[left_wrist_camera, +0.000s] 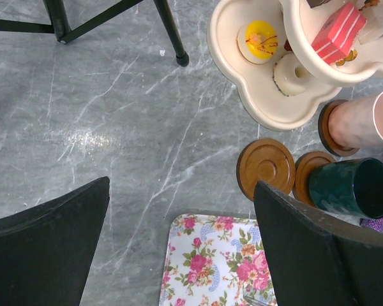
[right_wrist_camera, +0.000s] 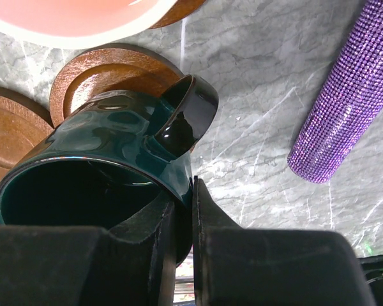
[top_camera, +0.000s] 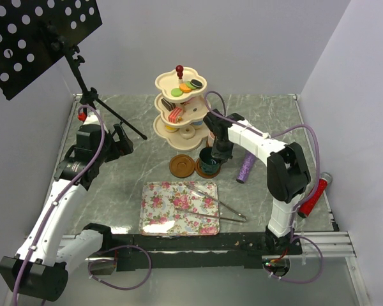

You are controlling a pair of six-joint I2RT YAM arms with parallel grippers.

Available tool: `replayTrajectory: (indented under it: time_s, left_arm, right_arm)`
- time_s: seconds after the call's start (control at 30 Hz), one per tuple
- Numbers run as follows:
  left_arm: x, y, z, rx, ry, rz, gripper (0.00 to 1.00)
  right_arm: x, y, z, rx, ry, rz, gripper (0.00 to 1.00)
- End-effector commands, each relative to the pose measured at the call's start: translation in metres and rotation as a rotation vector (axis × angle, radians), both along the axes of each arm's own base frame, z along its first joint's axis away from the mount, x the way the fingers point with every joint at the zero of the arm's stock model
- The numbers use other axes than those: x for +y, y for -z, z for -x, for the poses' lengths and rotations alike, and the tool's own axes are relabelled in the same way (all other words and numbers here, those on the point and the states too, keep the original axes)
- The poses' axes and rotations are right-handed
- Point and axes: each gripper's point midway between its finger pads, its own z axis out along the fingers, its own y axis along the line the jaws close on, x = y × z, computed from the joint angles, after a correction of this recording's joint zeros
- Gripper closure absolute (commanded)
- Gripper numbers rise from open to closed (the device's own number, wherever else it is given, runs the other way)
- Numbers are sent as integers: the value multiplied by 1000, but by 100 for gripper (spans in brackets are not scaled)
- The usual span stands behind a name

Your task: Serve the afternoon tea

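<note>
My right gripper (right_wrist_camera: 184, 191) is shut on the rim of the dark teal mug (right_wrist_camera: 115, 146), one finger inside and one outside, beside the handle. The mug tilts over a brown saucer (right_wrist_camera: 108, 73); I cannot tell whether it touches. A bare saucer (left_wrist_camera: 265, 167) lies just left of it. The pink mug (left_wrist_camera: 367, 121) stands on another saucer behind. The cream three-tier stand (top_camera: 180, 108) carries macarons, a cake slice (left_wrist_camera: 337, 32) and doughnuts (left_wrist_camera: 260, 39). My left gripper (left_wrist_camera: 182, 185) hangs open over the table, left of the stand, holding nothing.
The floral tray (top_camera: 179, 207) lies at the front centre with metal tongs (top_camera: 220, 210) across its right edge. The purple glittery microphone (top_camera: 247, 167) lies right of the teal mug. A music stand's tripod legs (top_camera: 108, 111) reach in at the back left. A red cylinder (top_camera: 313, 196) sits at the right edge.
</note>
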Motion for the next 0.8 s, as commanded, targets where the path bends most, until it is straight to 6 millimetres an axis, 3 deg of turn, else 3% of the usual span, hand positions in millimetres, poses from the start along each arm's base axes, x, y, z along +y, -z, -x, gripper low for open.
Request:
replayTrajectory:
  time_s: [0.0,0.37,0.77]
  left_arm:
    - [1,-20,-4,-58,0,-9,0]
    - [1,-19,-3,-56,3,-8,0]
    - [1,-19,-3,-59,4,-7,0]
  right_arm:
    - [8,-15,-13,-69,-24,-20,100]
    - [8,-5,-20,-83,-28,3,100]
    - [3,11,-13,-49,-25,28,100]
